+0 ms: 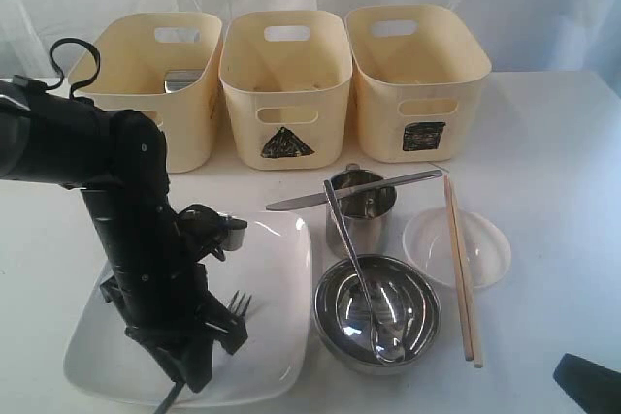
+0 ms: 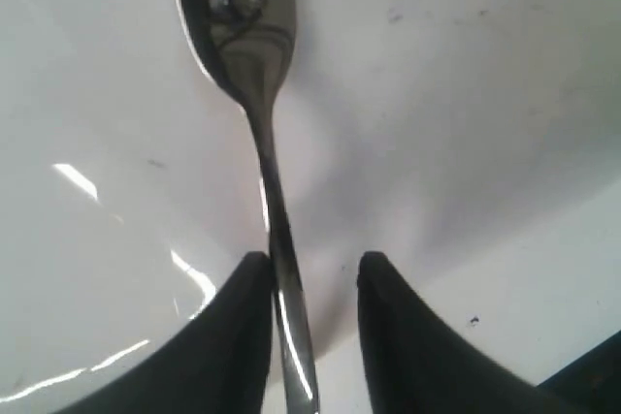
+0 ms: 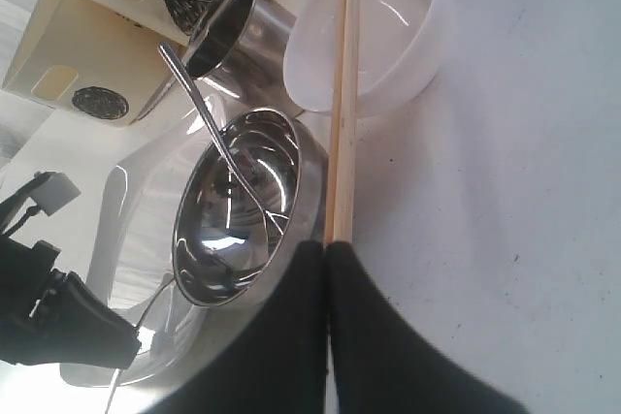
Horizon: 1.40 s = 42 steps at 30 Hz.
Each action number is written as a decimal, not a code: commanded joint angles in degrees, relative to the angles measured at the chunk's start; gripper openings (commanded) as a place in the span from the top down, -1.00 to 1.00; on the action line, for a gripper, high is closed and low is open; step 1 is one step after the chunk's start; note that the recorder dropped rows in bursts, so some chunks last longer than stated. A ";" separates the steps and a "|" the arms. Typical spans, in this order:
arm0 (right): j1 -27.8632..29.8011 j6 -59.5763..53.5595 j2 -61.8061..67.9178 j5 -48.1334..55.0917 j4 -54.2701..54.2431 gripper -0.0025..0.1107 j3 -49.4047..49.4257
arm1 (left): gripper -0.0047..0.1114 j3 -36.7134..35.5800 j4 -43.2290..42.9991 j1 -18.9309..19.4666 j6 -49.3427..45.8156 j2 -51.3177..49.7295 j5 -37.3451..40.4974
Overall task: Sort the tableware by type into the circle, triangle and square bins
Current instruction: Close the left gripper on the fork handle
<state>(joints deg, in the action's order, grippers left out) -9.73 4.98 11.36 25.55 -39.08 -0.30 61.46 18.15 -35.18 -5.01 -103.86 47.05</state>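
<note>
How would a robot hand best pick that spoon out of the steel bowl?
Probably by the handle of the spoon, from above, pinching across its narrow width. The scoop lies down inside the steel bowl, while the handle leans on the rim and slants upward.

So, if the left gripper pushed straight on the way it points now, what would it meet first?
Probably the steel fork, whose handle runs between the left gripper's open fingers, then the white square plate under it.
</note>
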 commanded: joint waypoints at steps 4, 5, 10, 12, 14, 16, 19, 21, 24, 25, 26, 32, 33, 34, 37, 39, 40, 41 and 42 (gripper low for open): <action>-0.22 0.03 -0.38 -0.30 0.30 0.96 0.30 | 0.66 -0.29 0.25 -0.25 0.56 0.49 1.50; -0.22 0.03 -0.38 -0.30 0.30 0.96 0.30 | 0.74 -0.29 0.25 -0.25 0.56 0.49 1.50; -0.22 0.03 -0.38 -0.30 0.30 0.96 0.30 | 0.92 -0.29 0.25 -0.25 0.22 0.49 1.00; -0.22 0.03 -0.38 -0.30 0.30 0.96 0.30 | 0.92 -0.29 0.25 -0.25 0.12 0.49 0.75; -0.22 0.03 -0.38 -0.30 0.30 0.96 0.30 | 0.92 -0.18 0.25 -0.25 -0.35 0.53 0.59; -0.22 0.03 -0.38 -0.30 0.30 0.96 0.30 | 0.92 0.21 0.25 -0.25 -1.14 0.90 -0.05; -0.22 0.03 -0.38 -0.30 0.30 0.96 0.30 | 0.92 1.25 -0.25 -0.25 -1.14 2.18 -0.50; -0.22 0.03 -0.38 -0.30 0.30 0.96 0.30 | 0.92 2.26 -0.66 -0.25 -1.14 3.35 -0.50; -0.22 0.03 -0.38 -0.30 0.30 0.96 0.30 | 0.92 3.74 -1.73 -0.25 -0.86 4.65 -0.22; -0.22 0.03 -0.38 -0.30 0.30 0.96 0.30 | 0.92 4.26 -2.16 -0.25 -0.78 5.17 0.20; -0.22 0.03 -0.38 -0.30 0.30 0.96 0.30 | 0.92 4.66 -2.42 -0.25 -0.58 5.40 0.47; -0.22 0.03 -0.38 -0.30 0.30 0.96 0.30 | 0.92 5.90 -4.28 -0.25 0.40 5.68 1.83; -0.22 0.03 -0.38 -0.30 0.30 0.96 0.30 | 0.92 5.90 -5.23 -0.25 0.84 5.68 1.83; -0.22 0.03 -0.38 -0.30 0.30 0.96 0.30 | 0.92 5.90 -5.88 -0.25 1.12 5.68 1.83; -0.22 0.03 -0.38 -0.30 0.30 0.96 0.30 | 0.92 5.90 -6.52 -0.25 1.34 5.68 1.24; -0.22 0.03 -0.38 -0.30 0.30 0.96 0.30 | 0.92 5.90 -6.64 -0.25 1.34 5.31 -0.22; -0.22 0.03 -0.38 -0.30 0.30 0.96 0.30 | 0.92 5.90 -6.64 -0.25 1.18 5.20 -1.10; -0.22 0.03 -0.38 -0.30 0.30 0.96 0.30 | 0.92 5.90 -6.53 -0.25 1.18 4.95 -1.77; -0.22 0.03 -0.38 -0.30 0.30 0.96 0.30 | 0.92 5.90 -6.53 -0.25 1.18 4.84 -2.05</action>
<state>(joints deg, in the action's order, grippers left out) -9.73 4.98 11.36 25.55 -39.08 -0.30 67.19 11.60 -35.18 -4.21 -99.03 45.44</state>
